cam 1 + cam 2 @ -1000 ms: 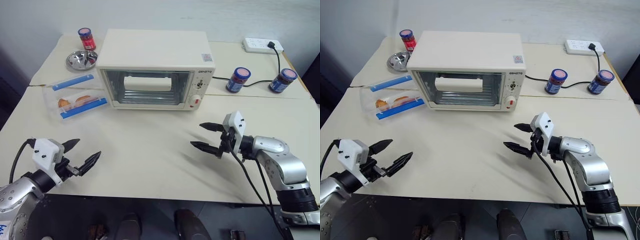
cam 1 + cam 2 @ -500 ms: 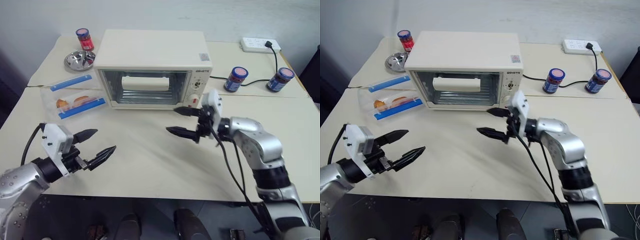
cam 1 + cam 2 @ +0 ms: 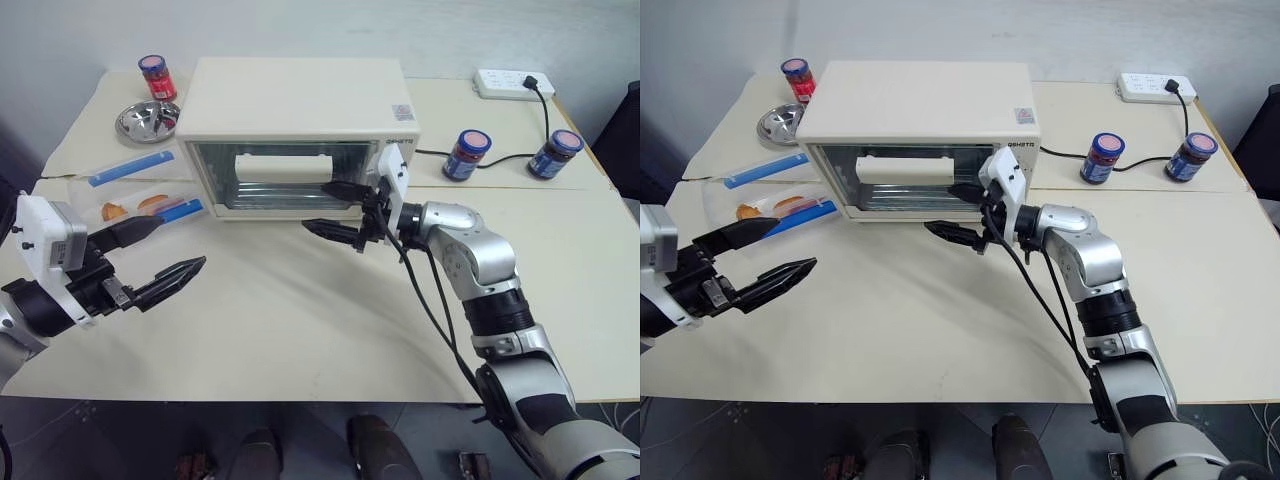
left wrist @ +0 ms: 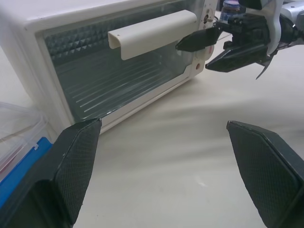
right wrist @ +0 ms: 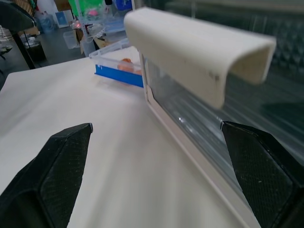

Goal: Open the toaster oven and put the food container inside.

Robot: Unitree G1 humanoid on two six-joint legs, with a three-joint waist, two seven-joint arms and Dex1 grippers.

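The cream-white toaster oven (image 3: 300, 100) stands at the back middle of the table, its glass door shut and its bar handle (image 3: 283, 167) across the top of the door. My right gripper (image 3: 315, 206) is open and empty, pointing left in front of the door's right part, its upper fingertip just by the handle's right end (image 5: 199, 57). The food container (image 3: 140, 195), clear with blue clip strips and orange food inside, lies left of the oven. My left gripper (image 3: 180, 243) hovers open and empty over the table's front left, a short way in front of the container.
A steel bowl (image 3: 147, 120) and a red jar (image 3: 153, 75) sit behind the container. Two blue jars (image 3: 465, 153) (image 3: 553, 153) and a power strip (image 3: 510, 83) with a black cable lie right of the oven. Bare table stretches in front of the oven.
My right gripper has swung left and up from the front right of the table to the oven door. My left gripper has risen. Both stay open.
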